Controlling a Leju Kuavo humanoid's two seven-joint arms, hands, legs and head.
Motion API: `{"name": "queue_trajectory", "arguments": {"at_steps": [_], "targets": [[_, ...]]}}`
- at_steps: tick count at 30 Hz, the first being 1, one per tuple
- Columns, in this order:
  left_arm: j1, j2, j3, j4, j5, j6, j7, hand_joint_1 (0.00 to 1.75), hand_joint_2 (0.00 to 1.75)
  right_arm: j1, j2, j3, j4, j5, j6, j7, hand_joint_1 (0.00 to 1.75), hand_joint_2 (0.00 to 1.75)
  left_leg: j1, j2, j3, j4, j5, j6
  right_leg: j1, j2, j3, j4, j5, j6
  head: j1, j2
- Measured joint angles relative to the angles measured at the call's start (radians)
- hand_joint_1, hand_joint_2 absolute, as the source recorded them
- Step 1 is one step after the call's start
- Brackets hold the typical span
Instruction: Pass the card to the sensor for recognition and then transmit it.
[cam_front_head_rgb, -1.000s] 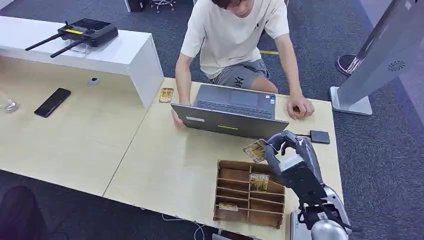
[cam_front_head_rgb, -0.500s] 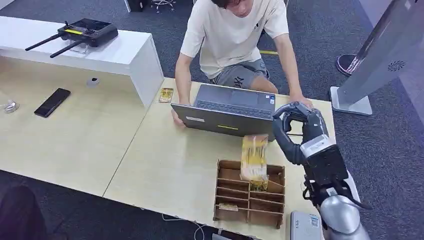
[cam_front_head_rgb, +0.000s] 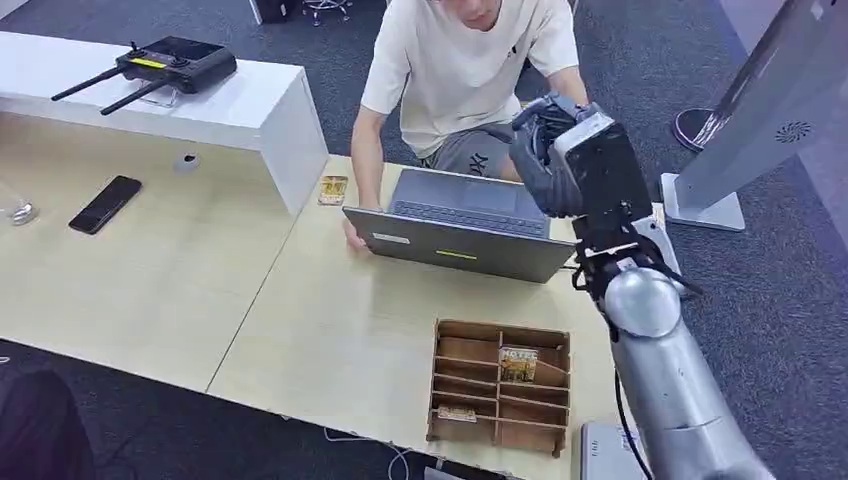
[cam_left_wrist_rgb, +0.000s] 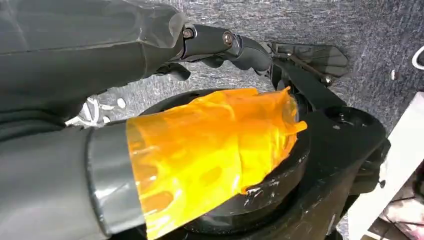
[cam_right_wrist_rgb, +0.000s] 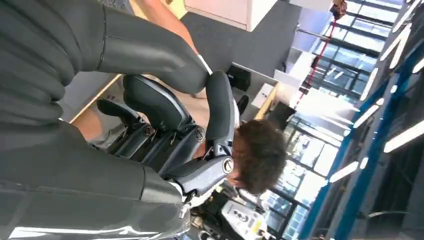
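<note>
My right hand (cam_front_head_rgb: 560, 150) is raised high over the laptop (cam_front_head_rgb: 460, 225), close in front of the seated person (cam_front_head_rgb: 465, 70). In the right wrist view its fingers (cam_right_wrist_rgb: 165, 130) are curled in under the thumb, and I see no card between them. One gold card (cam_front_head_rgb: 517, 362) stands upright in the wooden slotted box (cam_front_head_rgb: 500, 332), and another (cam_front_head_rgb: 457, 412) lies in a lower slot. A third card (cam_front_head_rgb: 332, 189) lies on the table beside the laptop. My forearm covers the spot where the black sensor pad lay. My left hand (cam_left_wrist_rgb: 100, 50) hangs over the carpet, holding nothing.
The light wooden table (cam_front_head_rgb: 330, 320) carries a black phone (cam_front_head_rgb: 105, 204) at the left. A remote controller (cam_front_head_rgb: 160, 65) sits on the white shelf. A white stand (cam_front_head_rgb: 700, 195) rises at the right, off the table. A grey device (cam_front_head_rgb: 605, 450) lies at the table's near right edge.
My right hand rose from beside the box to in front of the person. The card it pinched a second ago blurred down over the box and is no longer seen in the hand.
</note>
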Motion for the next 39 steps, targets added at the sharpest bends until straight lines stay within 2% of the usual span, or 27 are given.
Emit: {"name": "queue_trajectory", "arguments": {"at_steps": [2, 8, 14, 16, 17, 18, 19, 21, 27, 39], "targets": [[-0.004, 0.001, 0.000, 0.000, -0.003, 0.005, 0.012, 0.00, 0.00, -0.037, 0.022, 0.001, 0.073, -0.014, -0.012, 0.013, 1.75, 1.75, 0.000, 0.000, 0.000, 0.000, 0.000, 0.000, 0.000, 0.000, 0.000, 0.000, 0.000, 0.000, 0.000, 0.000], [-0.006, 0.005, 0.000, 0.000, -0.005, 0.009, 0.018, 0.00, 0.00, -0.096, 0.067, 0.000, 0.239, -0.029, -0.034, -0.008, 1.75, 1.75, 0.000, 0.000, 0.000, 0.000, 0.000, 0.000, 0.000, 0.000, 0.000, 0.000, 0.000, 0.000, 0.000, 0.000], [-0.011, 0.004, 0.000, 0.000, 0.003, 0.013, 0.029, 0.00, 0.00, -0.096, 0.087, 0.001, 0.279, -0.032, -0.026, -0.013, 1.75, 1.75, 0.000, 0.000, 0.000, 0.000, 0.000, 0.000, 0.000, 0.000, 0.000, 0.000, 0.000, 0.000, 0.000, 0.000], [-0.012, 0.004, 0.000, 0.000, 0.006, 0.013, 0.031, 0.00, 0.00, -0.089, 0.088, 0.002, 0.280, -0.033, -0.019, -0.017, 1.61, 1.75, 0.000, 0.000, 0.000, 0.000, 0.000, 0.000, 0.000, 0.000, 0.000, 0.000, 0.000, 0.000, 0.000, 0.000], [-0.012, 0.004, 0.000, 0.000, 0.006, 0.014, 0.033, 0.00, 0.00, -0.083, 0.088, 0.002, 0.277, -0.036, -0.016, -0.019, 1.61, 1.75, 0.000, 0.000, 0.000, 0.000, 0.000, 0.000, 0.000, 0.000, 0.000, 0.000, 0.000, 0.000, 0.000, 0.000], [-0.012, 0.003, 0.000, 0.000, 0.007, 0.016, 0.033, 0.00, 0.00, -0.073, 0.088, 0.002, 0.272, -0.038, -0.014, -0.022, 1.40, 1.75, 0.000, 0.000, 0.000, 0.000, 0.000, 0.000, 0.000, 0.000, 0.000, 0.000, 0.000, 0.000, 0.000, 0.000], [-0.012, 0.003, 0.000, 0.000, 0.007, 0.018, 0.033, 0.00, 0.00, -0.065, 0.088, 0.002, 0.265, -0.040, -0.012, -0.027, 0.75, 1.75, 0.000, 0.000, 0.000, 0.000, 0.000, 0.000, 0.000, 0.000, -0.001, 0.000, 0.000, 0.000, 0.000, 0.000], [-0.010, 0.001, 0.000, 0.000, 0.008, 0.021, 0.033, 0.00, 0.00, -0.041, 0.088, 0.002, 0.239, -0.041, -0.008, -0.032, 0.03, 1.75, 0.000, 0.000, 0.000, 0.000, 0.000, 0.000, 0.000, 0.000, -0.001, 0.000, 0.000, 0.000, 0.000, 0.000], [-0.006, -0.013, 0.000, 0.000, 0.011, 0.024, 0.031, 0.00, 0.00, 0.039, 0.078, 0.004, 0.125, -0.050, 0.005, -0.023, 0.00, 1.75, 0.000, 0.000, 0.000, 0.000, 0.000, 0.000, 0.000, 0.000, -0.001, 0.000, 0.000, 0.000, 0.000, 0.000], [0.007, -0.021, 0.005, 0.000, 0.047, 0.017, 0.011, 0.00, 0.00, 0.201, 0.029, 0.004, -0.054, -0.085, 0.023, -0.058, 0.00, 1.75, 0.000, 0.000, 0.000, 0.000, 0.000, 0.000, 0.000, 0.000, -0.001, -0.001, 0.000, 0.000, 0.000, 0.000]]}}
